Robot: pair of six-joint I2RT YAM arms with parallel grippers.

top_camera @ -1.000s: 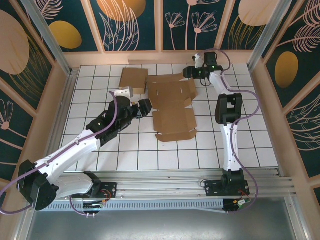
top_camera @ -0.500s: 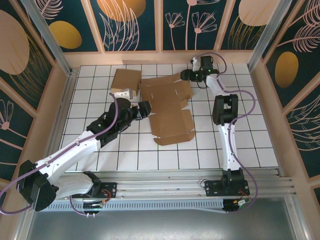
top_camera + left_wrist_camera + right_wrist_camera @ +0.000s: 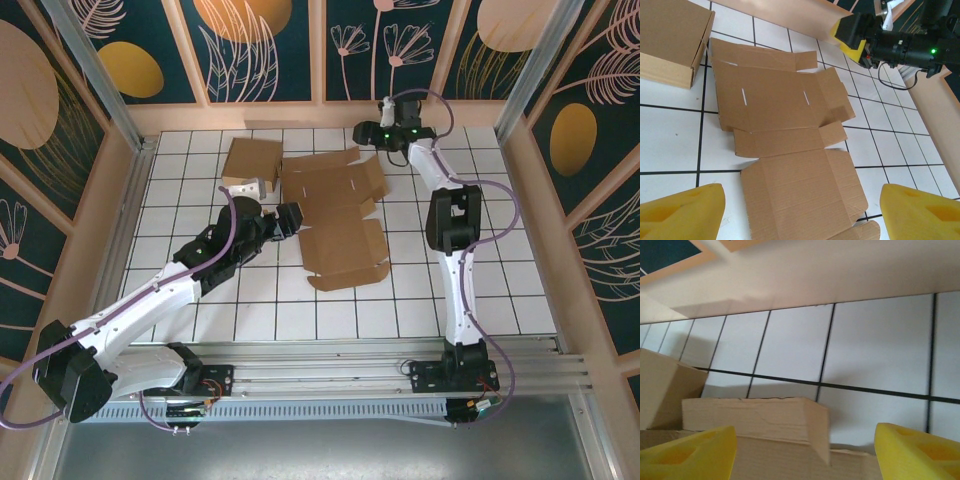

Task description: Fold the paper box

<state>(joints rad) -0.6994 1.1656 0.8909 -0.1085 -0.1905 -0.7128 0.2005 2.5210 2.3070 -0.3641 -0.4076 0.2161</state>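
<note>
We're working w/ the paper box (image 3: 335, 215) lying flat and unfolded mid-table, on the white tiles of the table (image 3: 500, 280). No wall is raised yet, so by our judgement the fold is barely begun.

The left gripper (image 3: 290, 217) is sitting at the sheet's left edge, jaws wide apart and holding nothing. In its wrist view the yellow pads (image 3: 680, 210) are framing the near panel w/o touching it. The right gripper (image 3: 360, 134) is hovering at the sheet's far-right corner, close to the back wall (image 3: 320, 115), likewise spread open and empty. Its wrist view is showing a small flap (image 3: 755, 415) just ahead, apparently lifting a little off the tiles.

What we're worrying about:
- The tiles are looking smooth. If one side pushes or lifts before the other is pinning, the whole sheet is prob. sliding or spinning instead of creasing.
- The cardboard is thin and lying flat, so a low approach is risking scraped fingertips, or a pinch that misses the edge.
- The right arm is working in a cramped spot, and a big swing could be clipping the wall.
- A finished box (image 3: 250, 160) is sitting just beside the sheet's far-left corner — a drifting sheet or the left arm could be knocking it.
- Grabbing a flap off its crease is likely bending it in the wrong place.
</note>
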